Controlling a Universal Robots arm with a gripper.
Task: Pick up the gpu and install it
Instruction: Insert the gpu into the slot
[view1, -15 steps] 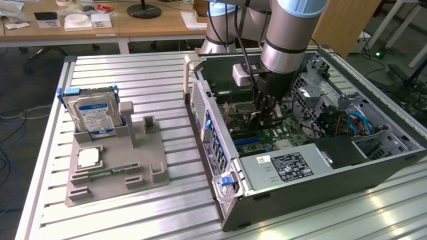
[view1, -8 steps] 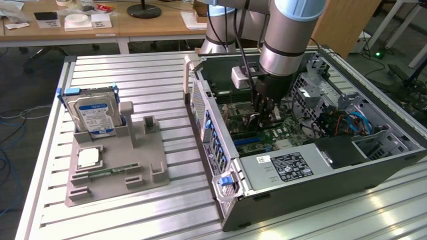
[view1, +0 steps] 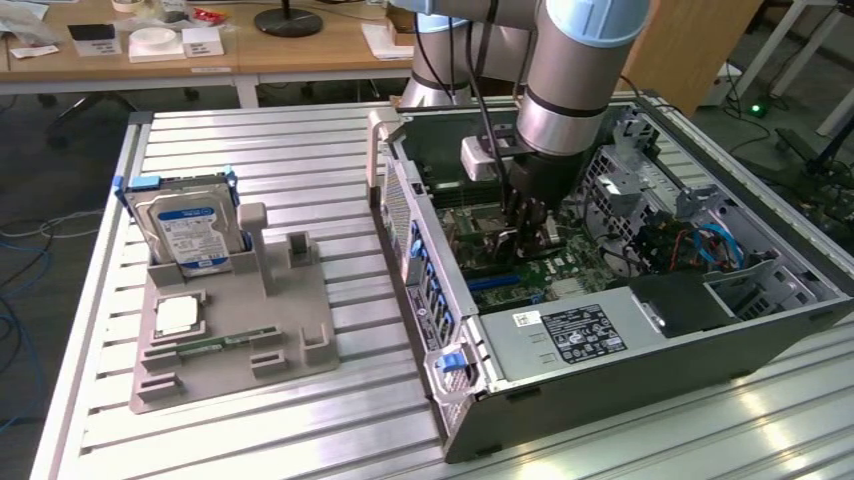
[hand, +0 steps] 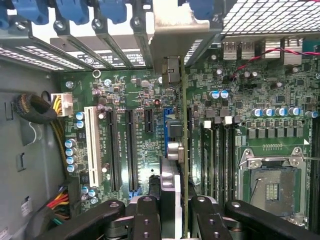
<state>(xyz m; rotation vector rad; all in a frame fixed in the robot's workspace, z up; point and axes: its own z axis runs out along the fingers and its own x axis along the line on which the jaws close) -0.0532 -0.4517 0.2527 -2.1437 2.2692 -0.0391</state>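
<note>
The gpu (hand: 183, 150) shows edge-on in the wrist view as a thin green card, with dark and silver parts on one face. Its silver metal bracket (hand: 175, 30) reaches the case's rear slot openings. My gripper (hand: 176, 217) is shut on the card, with a black finger (hand: 147, 220) on each side of it. The card stands upright just above the motherboard (hand: 145, 150), beside the blue expansion slot (hand: 166, 120). I cannot tell whether it is seated. In the exterior view, the gripper (view1: 527, 235) reaches down into the open computer case (view1: 441, 300), and the card is mostly hidden by the fingers.
A grey holder tray (view1: 300, 350) at the exterior view's left carries a hard drive (view1: 194, 225), a CPU chip (view1: 178, 315) and a memory stick (view1: 220, 343). Inside the case are the power supply (view1: 574, 335), the CPU socket (hand: 272, 180), a white slot (hand: 92, 145) and cable bundles (hand: 37, 110).
</note>
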